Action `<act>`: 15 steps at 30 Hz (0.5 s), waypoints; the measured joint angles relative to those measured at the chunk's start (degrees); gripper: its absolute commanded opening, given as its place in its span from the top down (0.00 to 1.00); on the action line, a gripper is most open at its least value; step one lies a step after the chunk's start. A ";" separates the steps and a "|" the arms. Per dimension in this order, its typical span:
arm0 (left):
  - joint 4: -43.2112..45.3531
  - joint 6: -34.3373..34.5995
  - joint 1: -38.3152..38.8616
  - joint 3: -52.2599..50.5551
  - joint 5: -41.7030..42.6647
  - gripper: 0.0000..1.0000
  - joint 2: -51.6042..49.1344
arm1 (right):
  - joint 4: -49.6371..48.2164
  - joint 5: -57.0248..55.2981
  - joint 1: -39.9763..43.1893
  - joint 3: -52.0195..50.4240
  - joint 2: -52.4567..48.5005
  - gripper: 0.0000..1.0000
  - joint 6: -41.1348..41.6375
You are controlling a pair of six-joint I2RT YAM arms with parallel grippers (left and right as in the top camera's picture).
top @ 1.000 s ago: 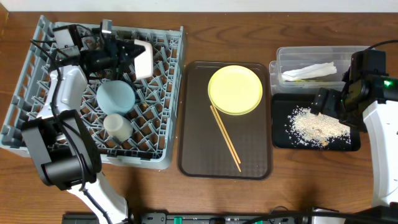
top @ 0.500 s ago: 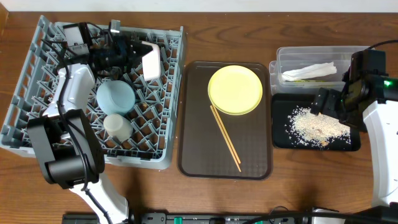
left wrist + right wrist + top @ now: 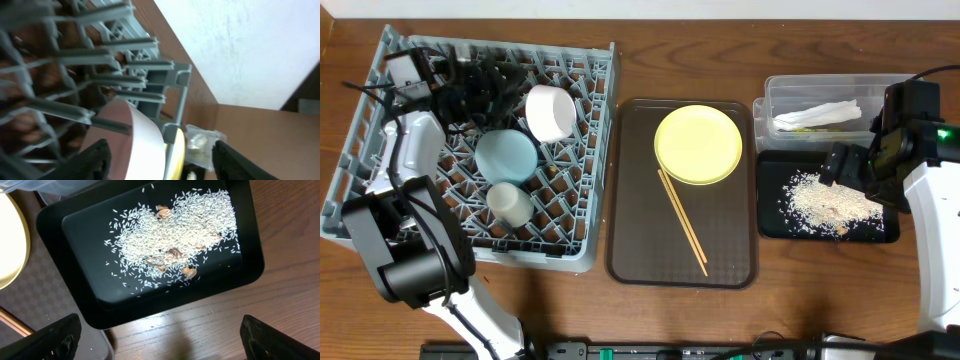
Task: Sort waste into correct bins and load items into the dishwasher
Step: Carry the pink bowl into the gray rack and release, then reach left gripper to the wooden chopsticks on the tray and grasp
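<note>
The white bowl (image 3: 549,112) lies on its side among the pegs of the grey dish rack (image 3: 590,220), the dishwasher. My left gripper (image 3: 510,92) is open just left of it. In the left wrist view the white bowl (image 3: 142,145) sits between the spread fingers (image 3: 95,160), which stand apart from it. A light blue bowl (image 3: 505,156) and a cream cup (image 3: 508,203) also rest in the rack. The yellow plate (image 3: 698,144) and chopsticks (image 3: 682,222) lie on the brown tray (image 3: 630,240). My right gripper (image 3: 840,165) hangs open and empty over the black tray (image 3: 250,245) of food scraps (image 3: 170,235).
The clear tub (image 3: 780,95) at the back right holds a white napkin (image 3: 817,113). The black tray (image 3: 770,225) sits just in front of the tub, close beside the brown tray. Bare wooden table shows along the front edge.
My left gripper has opened and let go of the white bowl, which now rests in the rack. The gripper has drawn back to the left. The right arm has not moved.
</note>
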State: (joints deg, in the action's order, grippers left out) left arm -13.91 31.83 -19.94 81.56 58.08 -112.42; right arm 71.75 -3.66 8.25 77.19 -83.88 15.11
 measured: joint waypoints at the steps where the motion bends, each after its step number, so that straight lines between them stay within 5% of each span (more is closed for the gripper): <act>1: 0.00 -0.35 -0.33 -0.02 -0.04 0.23 0.00 | 0.02 0.00 0.00 0.00 0.00 0.01 0.00; 7: -1.38 -3.37 -1.31 -0.13 -1.07 0.14 0.85 | -0.07 0.00 0.00 0.00 0.00 0.01 0.00; 15: -19.82 -9.51 6.14 -0.48 -21.22 0.13 17.31 | -0.20 -0.02 0.00 0.00 0.04 0.01 0.00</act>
State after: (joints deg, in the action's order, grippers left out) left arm -33.74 22.33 -13.80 81.08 36.86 -95.11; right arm 71.55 -3.68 8.25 77.19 -83.83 15.11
